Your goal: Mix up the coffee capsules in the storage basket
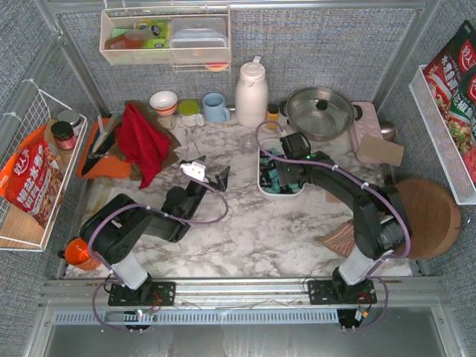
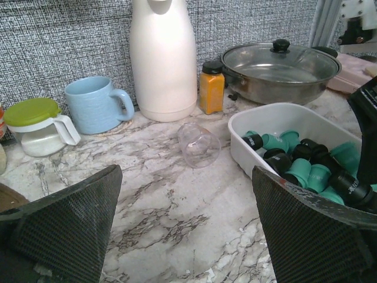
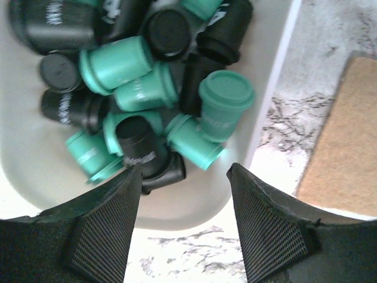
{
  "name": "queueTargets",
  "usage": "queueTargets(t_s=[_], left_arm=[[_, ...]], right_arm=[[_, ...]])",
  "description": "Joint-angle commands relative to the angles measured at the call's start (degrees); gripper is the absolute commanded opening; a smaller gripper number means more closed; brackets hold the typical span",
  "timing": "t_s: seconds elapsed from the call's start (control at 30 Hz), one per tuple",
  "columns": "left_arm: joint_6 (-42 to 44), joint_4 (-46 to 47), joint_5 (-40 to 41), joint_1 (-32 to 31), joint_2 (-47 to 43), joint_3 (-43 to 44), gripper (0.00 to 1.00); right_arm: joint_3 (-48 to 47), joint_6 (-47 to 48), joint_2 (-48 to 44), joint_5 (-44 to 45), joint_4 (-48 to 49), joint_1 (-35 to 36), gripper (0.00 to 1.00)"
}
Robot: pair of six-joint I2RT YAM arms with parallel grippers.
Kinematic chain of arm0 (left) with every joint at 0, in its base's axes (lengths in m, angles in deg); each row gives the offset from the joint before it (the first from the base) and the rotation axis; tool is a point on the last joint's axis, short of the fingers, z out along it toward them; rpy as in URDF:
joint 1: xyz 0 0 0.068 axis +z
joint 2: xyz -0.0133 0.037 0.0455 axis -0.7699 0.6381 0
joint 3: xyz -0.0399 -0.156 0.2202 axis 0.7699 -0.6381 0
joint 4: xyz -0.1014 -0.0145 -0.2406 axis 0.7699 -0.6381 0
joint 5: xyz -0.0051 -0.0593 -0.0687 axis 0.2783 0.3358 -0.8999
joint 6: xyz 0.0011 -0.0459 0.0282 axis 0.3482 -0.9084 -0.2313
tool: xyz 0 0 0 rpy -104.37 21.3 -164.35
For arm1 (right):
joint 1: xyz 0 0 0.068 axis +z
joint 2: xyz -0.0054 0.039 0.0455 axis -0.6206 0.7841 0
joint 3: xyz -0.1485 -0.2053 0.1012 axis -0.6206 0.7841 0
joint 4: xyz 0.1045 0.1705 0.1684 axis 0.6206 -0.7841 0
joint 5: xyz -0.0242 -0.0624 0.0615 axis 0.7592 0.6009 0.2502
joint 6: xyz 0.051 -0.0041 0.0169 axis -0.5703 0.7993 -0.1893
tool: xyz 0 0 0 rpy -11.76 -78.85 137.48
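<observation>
Twenty-odd coffee capsules (image 3: 141, 88), teal and black, lie heaped in the white storage basket (image 3: 35, 177), which sits on the marble worktop (image 2: 177, 224) near the lidded pan (image 2: 277, 65). The right hand (image 3: 184, 177) hangs over the heap's near edge, fingers parted, gripping nothing. The left hand (image 2: 185, 177) gapes wide beside the basket. The risk is that a hard sweep could flick capsules over the low rim, or shove the light basket into the clear cup (image 2: 198, 144) lying on its side. White lettering on the black capsules is too blurred to read.
</observation>
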Motion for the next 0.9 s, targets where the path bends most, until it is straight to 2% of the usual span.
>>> queueTargets(t_s=[0.0,0.27,0.6,0.63,0.67,0.77,0.87], left_arm=[[-0.3,1.8,0.6,0.0,-1.7,-0.6,0.99],[-1.1,0.4,0.6,0.0,-5.3,-1.9,0.99],[-0.9,-3.0,4.7,-0.1,-12.9,-5.6,0.99],[-0.8,-3.2,5.2,0.0,-13.6,-6.0,0.99],[-0.6,-3.5,5.7,0.0,-14.3,-6.4,0.99],[0.0,-4.2,7.0,-0.1,-16.2,-7.3,0.99],[0.4,-5.4,8.4,-0.1,-17.7,-7.9,0.99]], right_arm=[[0.5,-2.2,-3.5,-5.5,-0.8,0.0,0.66],[5.2,-1.6,-17.7,-2.0,1.1,0.0,0.66],[22.5,3.0,-42.7,14.1,13.4,-0.1,0.70],[24.8,3.9,-45.0,16.0,15.6,-0.1,0.78],[27.6,5.1,-46.9,17.8,18.5,-0.2,0.97],[36.4,11.7,-51.3,18.2,28.7,-0.5,0.99],[46.1,21.4,-53.2,13.3,41.8,-0.6,0.99]])
